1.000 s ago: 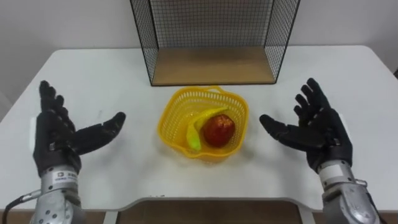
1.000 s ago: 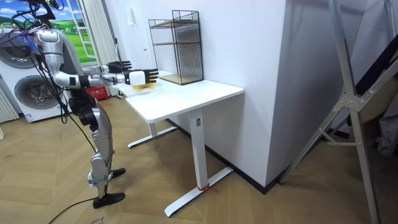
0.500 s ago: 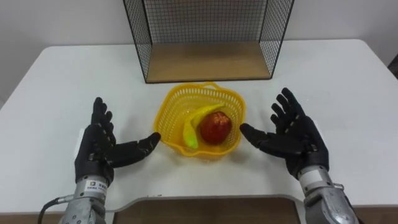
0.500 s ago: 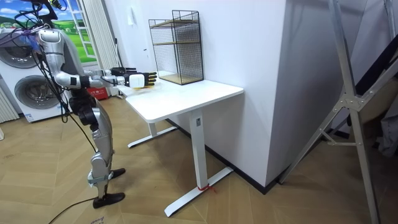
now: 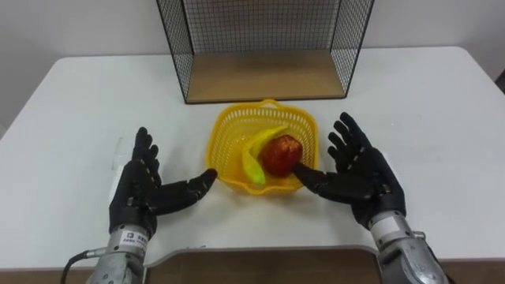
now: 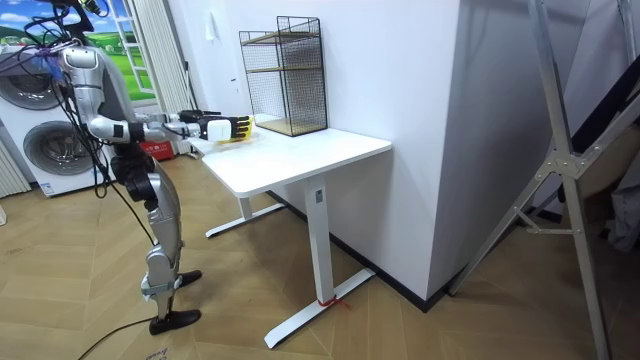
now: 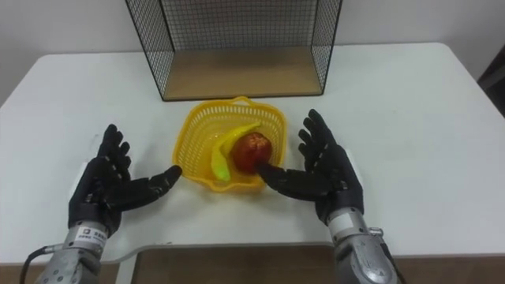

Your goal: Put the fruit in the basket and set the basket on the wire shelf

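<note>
1. Left hand: fingers spread and straight, holding nothing, palm turned inward, resting low over the white table; thumb tip just beside the basket's left wall.
2. Right hand: fingers likewise spread, empty, palm inward; thumb lies at the basket's near right rim.
3. Yellow basket: upright on the table between both hands, just in front of the wire shelf.
4. Basket contents: one banana, lying slantwise; one red apple, touching it on the right.
5. Wire shelf: black mesh, wooden base, at the table's far edge.
6. Stance: robot stands at the table's long side, both arms stretched forward.
</note>
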{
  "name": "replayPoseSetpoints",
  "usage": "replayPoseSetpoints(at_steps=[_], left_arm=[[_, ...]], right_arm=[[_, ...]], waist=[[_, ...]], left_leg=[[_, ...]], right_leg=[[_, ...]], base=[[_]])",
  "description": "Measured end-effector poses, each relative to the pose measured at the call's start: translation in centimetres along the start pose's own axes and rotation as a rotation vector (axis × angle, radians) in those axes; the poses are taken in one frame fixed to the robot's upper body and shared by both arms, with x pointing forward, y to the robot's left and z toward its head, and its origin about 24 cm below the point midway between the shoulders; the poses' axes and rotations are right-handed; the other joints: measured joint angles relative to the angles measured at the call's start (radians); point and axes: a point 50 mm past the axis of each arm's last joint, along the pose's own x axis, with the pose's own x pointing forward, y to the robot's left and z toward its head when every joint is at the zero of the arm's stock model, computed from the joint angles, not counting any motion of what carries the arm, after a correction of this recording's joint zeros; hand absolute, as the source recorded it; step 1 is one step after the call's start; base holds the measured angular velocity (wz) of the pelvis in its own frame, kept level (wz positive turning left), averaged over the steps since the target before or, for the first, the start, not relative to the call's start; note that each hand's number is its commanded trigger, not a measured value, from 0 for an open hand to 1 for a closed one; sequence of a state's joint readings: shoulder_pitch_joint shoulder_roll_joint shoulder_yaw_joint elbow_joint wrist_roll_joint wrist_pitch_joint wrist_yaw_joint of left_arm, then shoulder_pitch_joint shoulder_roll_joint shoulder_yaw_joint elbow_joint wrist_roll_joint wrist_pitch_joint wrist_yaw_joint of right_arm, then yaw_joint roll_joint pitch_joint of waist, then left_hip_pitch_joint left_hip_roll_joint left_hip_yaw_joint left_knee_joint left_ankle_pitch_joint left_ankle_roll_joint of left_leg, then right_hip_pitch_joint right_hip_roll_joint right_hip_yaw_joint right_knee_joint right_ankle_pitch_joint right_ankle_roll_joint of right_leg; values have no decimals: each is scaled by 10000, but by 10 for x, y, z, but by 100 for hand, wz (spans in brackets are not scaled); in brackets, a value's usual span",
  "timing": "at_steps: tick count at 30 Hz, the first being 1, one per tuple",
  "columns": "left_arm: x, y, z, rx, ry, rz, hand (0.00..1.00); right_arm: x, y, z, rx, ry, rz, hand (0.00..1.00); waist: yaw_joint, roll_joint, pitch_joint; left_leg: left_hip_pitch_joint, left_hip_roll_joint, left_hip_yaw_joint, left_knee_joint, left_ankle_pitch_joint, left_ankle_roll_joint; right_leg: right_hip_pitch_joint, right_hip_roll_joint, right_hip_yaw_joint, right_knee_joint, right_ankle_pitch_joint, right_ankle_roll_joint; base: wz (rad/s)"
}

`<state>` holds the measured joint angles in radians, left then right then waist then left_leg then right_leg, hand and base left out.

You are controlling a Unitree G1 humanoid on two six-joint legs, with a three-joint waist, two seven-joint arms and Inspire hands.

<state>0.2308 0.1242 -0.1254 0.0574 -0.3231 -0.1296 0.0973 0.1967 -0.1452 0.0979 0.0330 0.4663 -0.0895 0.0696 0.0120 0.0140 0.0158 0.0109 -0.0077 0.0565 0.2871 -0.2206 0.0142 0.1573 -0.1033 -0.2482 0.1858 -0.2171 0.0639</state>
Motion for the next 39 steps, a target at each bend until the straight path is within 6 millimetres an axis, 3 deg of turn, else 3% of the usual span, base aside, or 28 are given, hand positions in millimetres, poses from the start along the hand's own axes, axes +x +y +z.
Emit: replayPoseSetpoints(at_steps=[17, 26, 39], left_arm=[[-1, -9, -2, -244, 59, -774, 0], [-1, -13, -5, -2505, 384, -1263, 0], [-1, -15, -5, -3086, 389, -1433, 0]], right_arm=[[0, 11, -14, 737, 306, 552, 0], [1, 9, -20, 1036, 564, 443, 0], [3, 17, -21, 1044, 607, 831, 0]], waist=[[-109, -152, -27], [-244, -138, -23], [-345, -142, -19]], left_leg=[[271, 42, 331, -135, 0, 0], [79, 107, 382, 15, -6, -7], [3, 157, 508, 24, -10, -13]], right_leg=[[118, -2, 269, -4, 9, -10], [-9, 35, 290, 9, 45, -45], [-129, 64, 447, 34, 57, -64]], base=[[-5], [-1], [-2]])
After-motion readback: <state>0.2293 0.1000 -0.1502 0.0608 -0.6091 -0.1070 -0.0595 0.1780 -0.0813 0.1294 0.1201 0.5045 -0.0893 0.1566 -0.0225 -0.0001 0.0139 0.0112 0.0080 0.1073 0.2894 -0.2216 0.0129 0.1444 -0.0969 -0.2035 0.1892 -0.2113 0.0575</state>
